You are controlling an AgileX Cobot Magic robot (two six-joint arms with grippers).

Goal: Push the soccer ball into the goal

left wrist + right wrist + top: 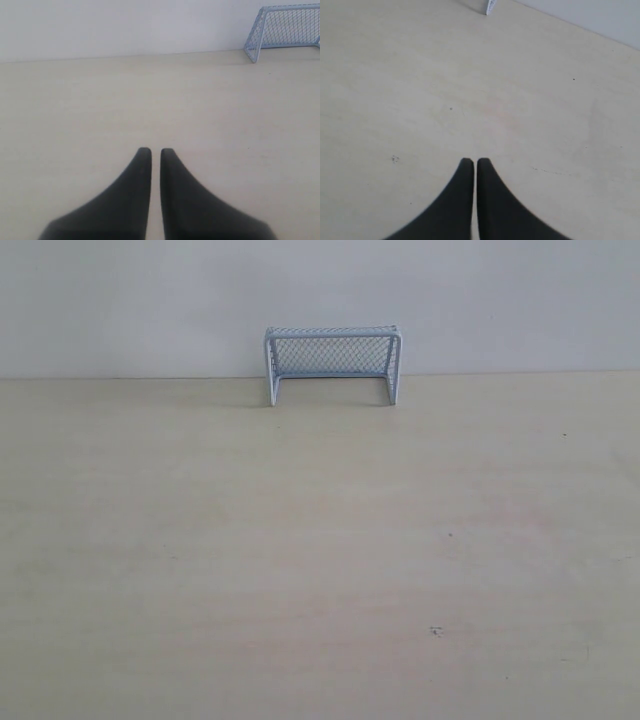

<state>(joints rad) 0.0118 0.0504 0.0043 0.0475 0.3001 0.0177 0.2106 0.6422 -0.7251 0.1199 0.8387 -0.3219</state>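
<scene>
The goal (333,362), a pale blue-white frame with mesh netting, stands at the far edge of the table against the wall; its mouth faces the near side. It also shows in the left wrist view as the goal (285,30), and one post tip of the goal (491,7) shows in the right wrist view. The soccer ball is out of view in every frame. My left gripper (155,151) is shut with nothing between its black fingers, far from the goal. My right gripper (475,162) is shut and empty too. Neither gripper appears in the exterior view.
The pale wooden table (320,560) spreads wide in front of the goal, with a small dark speck (436,630) near the front right. A plain white wall (320,290) rises right behind the goal.
</scene>
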